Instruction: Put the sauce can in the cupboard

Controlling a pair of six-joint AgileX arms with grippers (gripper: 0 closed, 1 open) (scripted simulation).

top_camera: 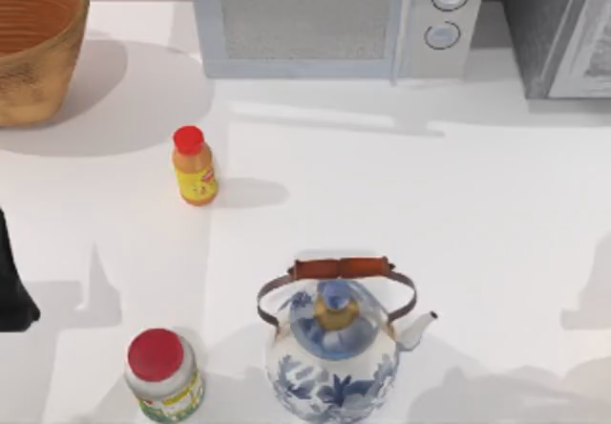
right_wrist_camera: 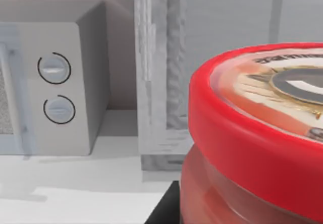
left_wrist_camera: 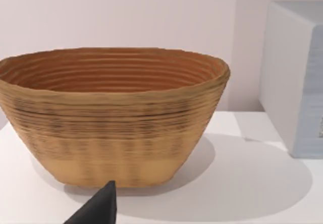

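Observation:
The sauce can point(right_wrist_camera: 257, 148) looms very close in the right wrist view: a red cylinder with a thick red rim and a pale top printed in dark and yellow. My right gripper is shut on it, and one dark finger point(right_wrist_camera: 165, 211) shows beside the can's lower side. Beyond the can stands the cupboard point(right_wrist_camera: 161, 77), with a pale grey framed door panel. In the top view the cupboard point(top_camera: 558, 32) sits at the back right corner, dark grey. My left arm point(top_camera: 11, 286) is parked at the table's left edge.
A white microwave point(top_camera: 334, 23) with two knobs stands at the back, left of the cupboard. A woven basket point(top_camera: 33, 42) is at the back left. A yellow bottle point(top_camera: 194, 166), a red-lidded jar point(top_camera: 162, 374) and a blue-white kettle point(top_camera: 334, 357) stand nearer the front.

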